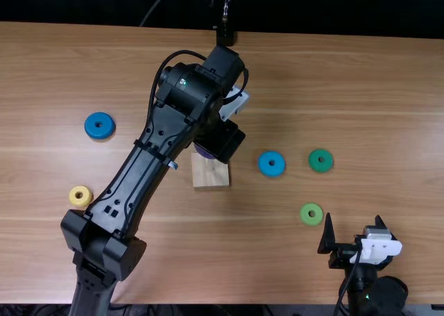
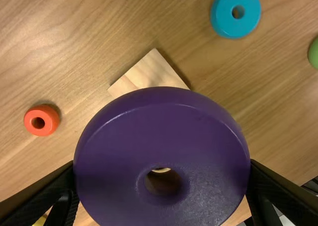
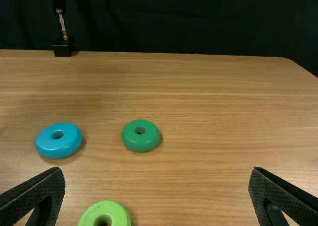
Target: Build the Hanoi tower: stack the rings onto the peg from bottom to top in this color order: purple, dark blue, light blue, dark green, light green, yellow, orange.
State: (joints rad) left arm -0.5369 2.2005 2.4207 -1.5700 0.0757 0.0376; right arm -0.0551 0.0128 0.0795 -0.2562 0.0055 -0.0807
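Observation:
My left gripper (image 1: pixel 223 141) is above the wooden base (image 1: pixel 210 172); a bit of the purple ring (image 1: pixel 203 151) shows beneath it. In the left wrist view this gripper (image 2: pixel 162 169) is shut on the purple ring (image 2: pixel 164 116), which hides much of the base (image 2: pixel 149 73); the peg cannot be made out. My right gripper (image 1: pixel 354 222) stands open near the front right, likewise in its wrist view (image 3: pixel 157 179). On the table lie dark blue (image 1: pixel 100 126), yellow (image 1: pixel 80 196), light blue (image 1: pixel 271 164), dark green (image 1: pixel 320 160), light green (image 1: pixel 311 214) and orange (image 2: pixel 41 120) rings.
The left arm slants over the table between the dark blue and yellow rings on one side and the base on the other. A black stand (image 3: pixel 63 46) is at the far table edge. Bare tabletop (image 3: pixel 218 102) spreads right of the dark green ring.

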